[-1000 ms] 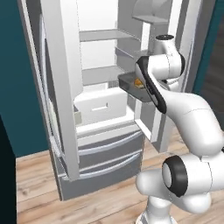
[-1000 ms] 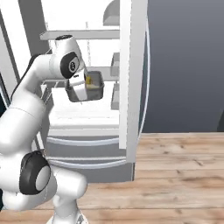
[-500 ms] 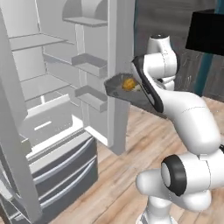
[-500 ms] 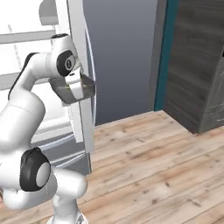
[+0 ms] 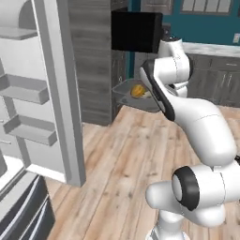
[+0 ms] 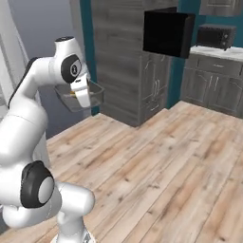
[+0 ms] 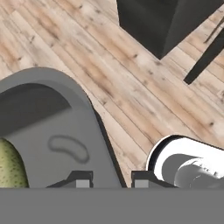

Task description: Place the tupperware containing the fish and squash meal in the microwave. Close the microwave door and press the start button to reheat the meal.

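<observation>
Gripper (image 7: 107,178) pinching the rim of the tupperware (image 7: 48,131), one dark fingertip on each side of the grey wall, jaws narrowed onto it. Held aloft above the wood floor (image 7: 131,87), roughly level, at the end of the raised arm. In the left base view, tupperware (image 5: 129,93) carried out in front of the arm's upper joint, with the yellow-orange meal (image 5: 137,91) showing through its side. In the right base view, same tupperware (image 6: 78,97) hanging beside the white wrist, food barely visible. In the hand view, a speckled yellow-green lump of the meal (image 7: 11,168) lying at the container's bottom left.

Ahead, black microwave door (image 5: 136,32) swung open, set among grey wood-grain cabinets (image 6: 123,57), well apart from the container. Open fridge door (image 5: 51,89) with shelves at left. Plank floor (image 6: 166,166) underneath. Small dark appliance (image 6: 216,35) on a far counter at right.
</observation>
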